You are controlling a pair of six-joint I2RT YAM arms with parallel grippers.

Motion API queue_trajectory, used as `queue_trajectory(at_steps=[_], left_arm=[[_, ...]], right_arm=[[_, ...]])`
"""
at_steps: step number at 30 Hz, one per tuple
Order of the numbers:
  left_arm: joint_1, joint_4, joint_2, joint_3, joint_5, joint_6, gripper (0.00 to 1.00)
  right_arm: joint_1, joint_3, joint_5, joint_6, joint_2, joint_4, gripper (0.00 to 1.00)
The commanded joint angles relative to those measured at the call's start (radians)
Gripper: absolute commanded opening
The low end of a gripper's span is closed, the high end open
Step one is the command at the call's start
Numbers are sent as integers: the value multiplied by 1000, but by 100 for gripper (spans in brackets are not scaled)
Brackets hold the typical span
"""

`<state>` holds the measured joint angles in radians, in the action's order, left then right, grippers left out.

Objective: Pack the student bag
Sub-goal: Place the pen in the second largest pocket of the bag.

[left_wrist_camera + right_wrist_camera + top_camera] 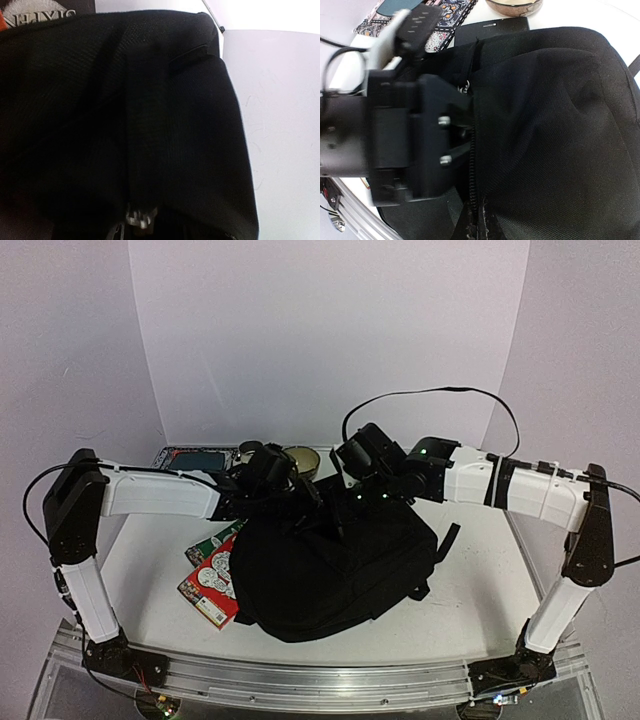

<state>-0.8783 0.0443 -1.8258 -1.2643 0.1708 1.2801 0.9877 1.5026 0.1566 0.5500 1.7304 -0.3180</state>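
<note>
The student bag [330,575], a large black backpack, lies in the middle of the table. Both grippers are at its far upper edge. My left gripper [300,495] is shut on a fold of bag fabric; in the left wrist view the black cloth [150,115] fills most of the frame and hides the fingers. My right gripper [345,515] is shut on the zip edge of the bag [555,130], with its fingertips [472,227] pinched beside the zip teeth. The left gripper's body [415,135] shows close beside it in the right wrist view.
Red and green picture books [212,575] lie at the bag's left, partly under it. A bowl [300,460], a patterned book [195,457] and a black notebook [490,27] sit at the back. A black strap [447,540] trails to the right.
</note>
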Motion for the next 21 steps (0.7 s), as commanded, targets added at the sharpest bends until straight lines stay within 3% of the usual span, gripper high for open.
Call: queue_trajectory(at_steps=[1,8,14,21], left_arm=[[5,-30,124,46,-54,-37,45],[6,71,253,108,-87,-134,55],[11,259,356,119,-238,-255,69],[148,380,293,64,-188,-467,73]], right_arm=[[16,-7,49,-15,-58,2,0],[16,-21,83,-28,-55,-6,0],[17,-50,95,-44,-52,-6,0],[16,-81,71,-104,-72,16,0]])
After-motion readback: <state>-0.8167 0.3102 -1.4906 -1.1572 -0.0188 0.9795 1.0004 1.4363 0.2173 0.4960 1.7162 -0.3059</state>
